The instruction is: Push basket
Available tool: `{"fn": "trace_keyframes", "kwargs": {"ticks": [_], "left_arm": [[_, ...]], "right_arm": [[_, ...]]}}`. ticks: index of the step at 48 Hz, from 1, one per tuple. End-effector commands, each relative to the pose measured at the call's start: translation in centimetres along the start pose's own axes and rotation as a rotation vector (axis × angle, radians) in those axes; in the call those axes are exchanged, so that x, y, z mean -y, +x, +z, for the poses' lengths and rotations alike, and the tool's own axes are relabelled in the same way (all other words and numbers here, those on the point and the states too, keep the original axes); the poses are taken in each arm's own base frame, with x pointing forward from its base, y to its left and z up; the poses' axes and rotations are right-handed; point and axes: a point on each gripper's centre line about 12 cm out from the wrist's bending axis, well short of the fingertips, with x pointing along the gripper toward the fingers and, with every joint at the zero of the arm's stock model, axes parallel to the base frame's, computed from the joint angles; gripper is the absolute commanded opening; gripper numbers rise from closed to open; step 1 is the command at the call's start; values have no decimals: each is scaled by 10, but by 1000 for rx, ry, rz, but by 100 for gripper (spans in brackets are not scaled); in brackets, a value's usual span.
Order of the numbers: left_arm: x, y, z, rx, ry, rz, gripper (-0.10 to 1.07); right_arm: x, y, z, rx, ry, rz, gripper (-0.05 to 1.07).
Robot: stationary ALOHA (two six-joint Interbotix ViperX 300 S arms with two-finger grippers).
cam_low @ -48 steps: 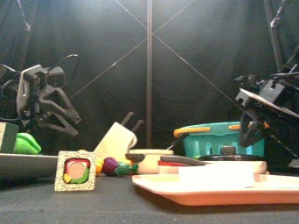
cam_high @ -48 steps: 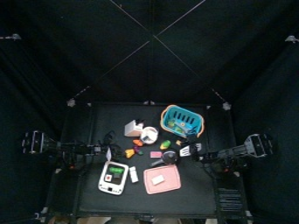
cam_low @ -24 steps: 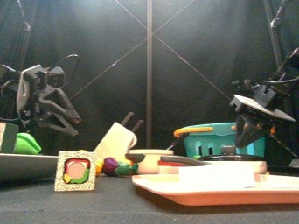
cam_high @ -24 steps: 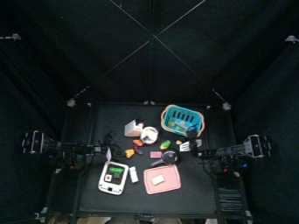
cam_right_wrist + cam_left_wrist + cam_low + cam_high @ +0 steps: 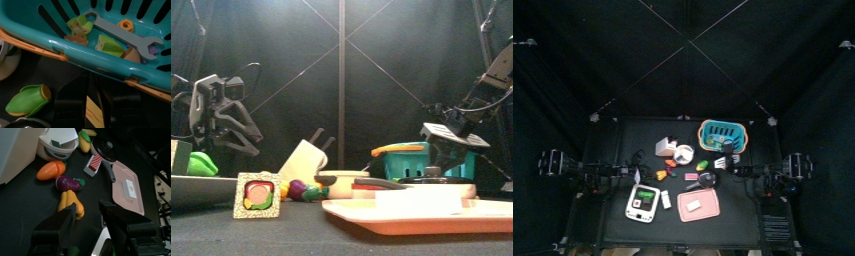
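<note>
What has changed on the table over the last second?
The right gripper has swung in and down toward the basket, its jaws now close beside the rim; nothing was grasped or released. The basket shifted and turned slightly; the pink tray and the left arm stayed where they were.

One turquoise basket stands on the desk, and inside it the right wrist view shows one grey toy wrench, one orange nut and three small green and tan pieces that cannot be told apart further. One pink tray carries one white block. The left wrist view shows one orange carrot, one purple eggplant, one yellow bell pepper, one corn cob, one red-striped card, one black pan and one white holder. Two arms are present, each with one tool: the left tool and the right tool.
</note>
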Motion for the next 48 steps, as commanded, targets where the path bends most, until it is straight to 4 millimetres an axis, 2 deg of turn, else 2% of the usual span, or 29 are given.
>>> {"fn": "trace_keyframes", "kwargs": {"ticks": [1,13,26,37,48], "left_arm": [[1,1,4,13,2,-6,81],[1,1,4,13,2,-6,81],[1,1,3,13,2,-6,81],[1,-2,3,17,2,-8,81],[2,-4,5,26,0,-14,81]], "right_arm": [[-3,3,11,25,15,4,58],[0,6,16,27,26,4,58],[-5,11,30,36,38,35,58],[-6,7,14,-32,27,79,58],[-15,-16,2,-48,15,151,58]]}}
